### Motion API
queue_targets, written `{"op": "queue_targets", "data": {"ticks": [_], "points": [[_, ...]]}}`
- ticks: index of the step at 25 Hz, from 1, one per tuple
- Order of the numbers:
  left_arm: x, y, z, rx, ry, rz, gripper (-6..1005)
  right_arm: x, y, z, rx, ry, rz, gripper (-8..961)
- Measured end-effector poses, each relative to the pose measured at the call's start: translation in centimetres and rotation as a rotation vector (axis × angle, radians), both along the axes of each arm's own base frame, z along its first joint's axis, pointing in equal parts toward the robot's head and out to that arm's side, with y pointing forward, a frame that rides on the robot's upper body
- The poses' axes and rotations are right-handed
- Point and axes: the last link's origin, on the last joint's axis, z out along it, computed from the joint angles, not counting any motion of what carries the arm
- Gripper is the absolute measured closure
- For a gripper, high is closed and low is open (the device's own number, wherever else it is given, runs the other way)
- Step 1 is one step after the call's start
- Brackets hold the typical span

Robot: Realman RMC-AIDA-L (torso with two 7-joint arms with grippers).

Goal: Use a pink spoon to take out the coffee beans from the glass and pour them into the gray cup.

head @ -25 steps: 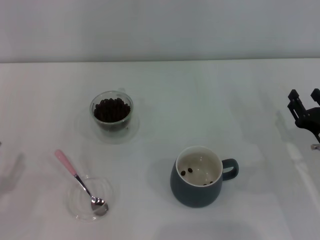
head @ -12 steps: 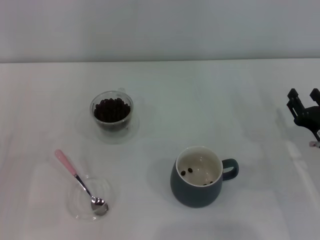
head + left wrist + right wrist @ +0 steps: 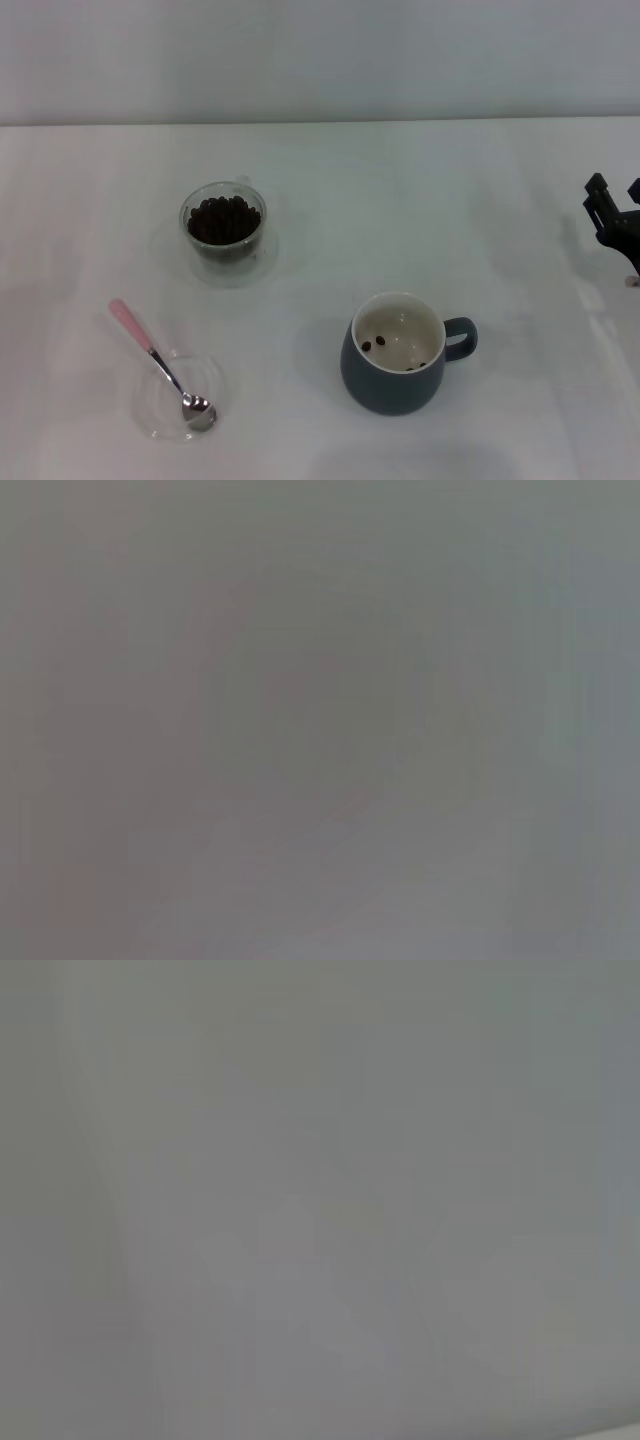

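So, quick rundown of what's on the table from the head view:

Table: plain white table (image 3: 400, 180), with a pale wall behind it.

Glass: the glass (image 3: 223, 229) stands upright toward the back left, well apart from everything else.

Beans: the coffee beans (image 3: 224, 218) fill that glass nearly to the rim. A few loose ones also lie at the bottom of the mug, three or so as far as I can make out.

Mug: the gray cup (image 3: 394, 353) sits upright front and center-right, cream inside showing, loop handle pointing toward the robot's right.

Spoon: the pink spoon (image 3: 160, 366) lies at the front left, nobody holding it. Its metal bowl rests inside the clear dish, and the pink handle end sticks out over the rim toward the back left and onto the table.

Dish: the clear dish (image 3: 181, 394) is a flat shallow one, sitting in front of the glass and off to the left of the mug, not touching either.

Right arm: the right gripper (image 3: 615, 205) is at the far right edge, well away from the mug and touching nothing. Two black fingers stick up with a gap between them, so it's spread and holding nothing.

Left arm: not visible in the head view.

Wrist views: both show only a flat gray blur, can't make out anything.
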Motion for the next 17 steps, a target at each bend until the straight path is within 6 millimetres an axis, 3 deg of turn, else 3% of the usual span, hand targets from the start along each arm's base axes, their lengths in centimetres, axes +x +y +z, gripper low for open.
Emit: {"op": "queue_targets", "data": {"ticks": [17], "points": [[-0.2, -1.8, -2.0, -0.020, -0.051, 0.014, 172, -0.5, 1.3, -1.1, -0.081, -0.130, 0.000, 217]]}}
